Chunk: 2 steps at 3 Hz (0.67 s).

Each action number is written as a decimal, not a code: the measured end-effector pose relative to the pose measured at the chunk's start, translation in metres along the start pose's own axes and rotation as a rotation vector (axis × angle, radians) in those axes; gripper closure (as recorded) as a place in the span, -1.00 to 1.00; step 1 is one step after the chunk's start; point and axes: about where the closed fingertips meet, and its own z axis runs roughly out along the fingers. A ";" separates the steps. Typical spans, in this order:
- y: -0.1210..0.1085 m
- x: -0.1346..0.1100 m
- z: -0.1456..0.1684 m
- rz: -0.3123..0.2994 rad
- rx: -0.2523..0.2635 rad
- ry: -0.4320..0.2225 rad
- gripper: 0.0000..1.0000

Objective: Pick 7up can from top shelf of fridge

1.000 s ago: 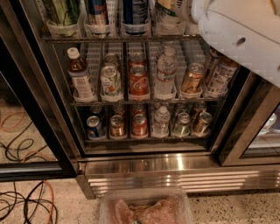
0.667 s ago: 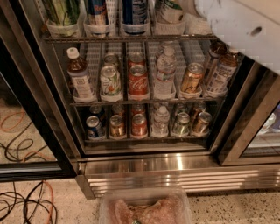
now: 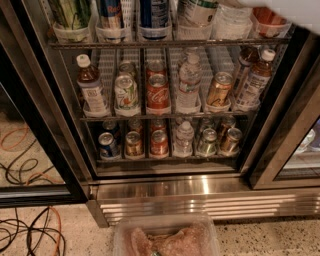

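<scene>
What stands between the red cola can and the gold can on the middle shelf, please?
A water bottle, in the camera view; the gripper is out of frame.

The white arm (image 3: 300, 10) has drawn up and off toward the upper right corner of the fridge (image 3: 200, 190) — only a sliver of it shows now, and the gripper is out of view. That uncovers the right end of the top shelf (image 3: 165, 44) — the orange can (image 3: 197, 11), the clear holders (image 3: 232, 25) beside it, and the two brown bottles (image 3: 257, 75) on the rack below.
</scene>
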 end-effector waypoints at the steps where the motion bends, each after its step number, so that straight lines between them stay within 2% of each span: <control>1: 0.003 0.004 -0.008 -0.005 -0.010 0.056 1.00; 2: 0.009 0.007 -0.011 -0.013 -0.024 0.068 1.00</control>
